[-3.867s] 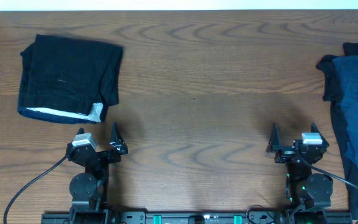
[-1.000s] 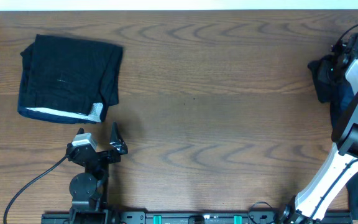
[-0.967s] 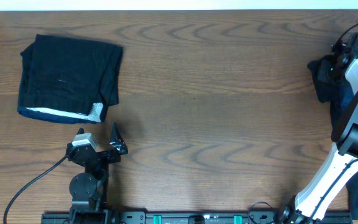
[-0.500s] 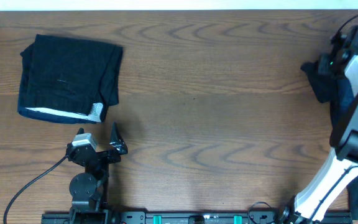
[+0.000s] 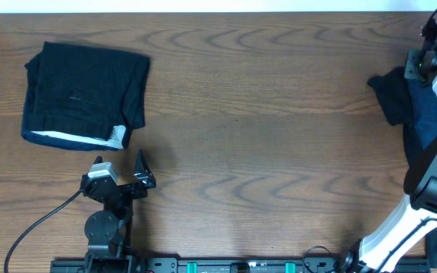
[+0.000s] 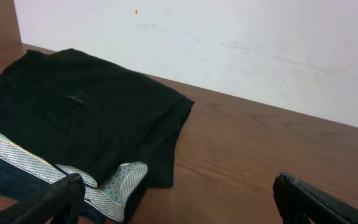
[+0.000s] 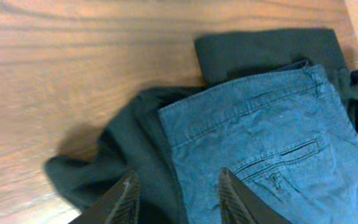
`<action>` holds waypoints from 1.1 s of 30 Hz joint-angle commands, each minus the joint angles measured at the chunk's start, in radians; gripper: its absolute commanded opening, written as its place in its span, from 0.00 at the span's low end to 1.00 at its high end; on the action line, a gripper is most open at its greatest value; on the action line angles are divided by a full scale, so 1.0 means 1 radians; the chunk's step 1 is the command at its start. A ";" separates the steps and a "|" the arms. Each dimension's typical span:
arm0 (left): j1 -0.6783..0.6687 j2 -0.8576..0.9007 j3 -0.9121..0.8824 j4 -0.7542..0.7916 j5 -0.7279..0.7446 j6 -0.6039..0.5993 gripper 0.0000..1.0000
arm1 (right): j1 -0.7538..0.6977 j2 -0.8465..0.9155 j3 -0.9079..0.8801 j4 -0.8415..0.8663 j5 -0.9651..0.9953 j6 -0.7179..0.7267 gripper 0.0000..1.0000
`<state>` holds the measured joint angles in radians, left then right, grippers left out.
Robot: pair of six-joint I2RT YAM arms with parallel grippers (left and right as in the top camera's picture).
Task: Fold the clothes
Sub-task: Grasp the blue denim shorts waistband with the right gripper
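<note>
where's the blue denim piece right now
The blue denim piece lies at the table's far right edge in the overhead view, on a crumpled black cloth sticking out to its left; the right wrist view shows it just under the right fingers.

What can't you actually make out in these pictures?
Overhead: the navy-blue denim-like garment runs off the right edge, partly under the right arm.
Right wrist: the crumpled black cloth beneath it is cut off at the bottom edge.
Left wrist: the folded black white-edged garment runs off the left edge; its inner layers are hidden.
</note>
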<state>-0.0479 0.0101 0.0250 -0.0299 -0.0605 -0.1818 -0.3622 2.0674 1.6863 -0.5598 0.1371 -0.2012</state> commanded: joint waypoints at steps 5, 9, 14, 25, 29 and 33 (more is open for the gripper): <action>-0.004 -0.006 -0.021 -0.036 -0.030 0.013 0.98 | 0.000 0.079 0.000 0.017 0.042 -0.072 0.54; -0.004 -0.006 -0.021 -0.036 -0.030 0.013 0.98 | -0.005 0.108 0.000 0.030 0.047 -0.093 0.57; -0.004 -0.006 -0.021 -0.036 -0.030 0.013 0.98 | -0.022 0.146 0.000 0.044 0.047 -0.092 0.57; -0.004 -0.006 -0.021 -0.036 -0.030 0.013 0.98 | -0.057 0.225 0.000 0.094 0.047 -0.092 0.56; -0.004 -0.006 -0.021 -0.036 -0.030 0.013 0.98 | -0.065 0.230 0.000 0.106 0.047 -0.092 0.55; -0.004 -0.006 -0.021 -0.036 -0.030 0.013 0.98 | -0.065 0.229 0.000 0.113 0.047 -0.092 0.41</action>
<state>-0.0479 0.0101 0.0250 -0.0299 -0.0605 -0.1822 -0.4156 2.2845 1.6859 -0.4500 0.1772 -0.2897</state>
